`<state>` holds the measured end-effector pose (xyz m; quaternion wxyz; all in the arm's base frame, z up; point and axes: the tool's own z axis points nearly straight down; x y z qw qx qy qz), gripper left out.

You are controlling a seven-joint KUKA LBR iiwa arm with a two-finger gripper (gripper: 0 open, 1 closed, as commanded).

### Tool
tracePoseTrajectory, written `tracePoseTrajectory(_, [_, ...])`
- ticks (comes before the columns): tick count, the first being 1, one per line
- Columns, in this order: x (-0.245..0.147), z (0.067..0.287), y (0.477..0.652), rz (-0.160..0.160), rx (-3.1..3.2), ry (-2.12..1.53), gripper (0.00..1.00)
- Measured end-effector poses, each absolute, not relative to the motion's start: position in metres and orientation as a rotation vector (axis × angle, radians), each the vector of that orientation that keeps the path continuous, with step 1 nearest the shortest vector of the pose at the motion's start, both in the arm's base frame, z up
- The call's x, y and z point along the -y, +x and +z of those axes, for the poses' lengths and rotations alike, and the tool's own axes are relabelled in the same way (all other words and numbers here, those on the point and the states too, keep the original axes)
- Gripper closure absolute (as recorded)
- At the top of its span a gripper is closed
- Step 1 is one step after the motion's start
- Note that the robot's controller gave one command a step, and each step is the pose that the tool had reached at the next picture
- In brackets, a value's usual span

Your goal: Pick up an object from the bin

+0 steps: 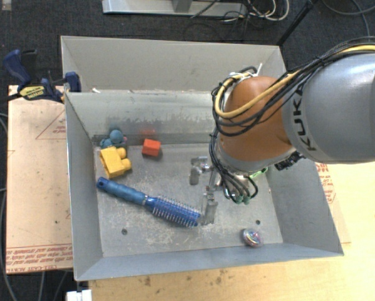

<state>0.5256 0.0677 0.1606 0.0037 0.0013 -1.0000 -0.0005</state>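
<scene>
My gripper (204, 190) hangs low over the middle of the bin floor, just right of the bristle end of a blue hairbrush (147, 204). Its two grey fingers (209, 210) stand apart, open, with only bare floor between them. The nearer finger sits right at the tip of the brush head; whether it touches I cannot tell. The brush lies slanted, its handle pointing to the upper left. A small round multicoloured ball (253, 237) rests near the front right corner, apart from the gripper.
By the back left wall lie a yellow toy block (115, 162), a small blue piece (115, 137) and an orange-red cube (151, 147). The arm's orange cover and cables hang over the bin's right half.
</scene>
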Motion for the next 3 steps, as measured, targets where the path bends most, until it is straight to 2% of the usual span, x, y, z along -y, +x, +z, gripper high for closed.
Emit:
tracePoseTrajectory(1, [-0.154,0.066,0.517,-0.006,3.133,0.158,0.0])
tracePoseTrajectory(2, [-0.176,0.1,0.518,-0.005,3.139,-0.175,0.0])
tracePoseTrajectory(3, [-0.191,0.102,0.514,-0.003,3.103,-0.492,0.0])
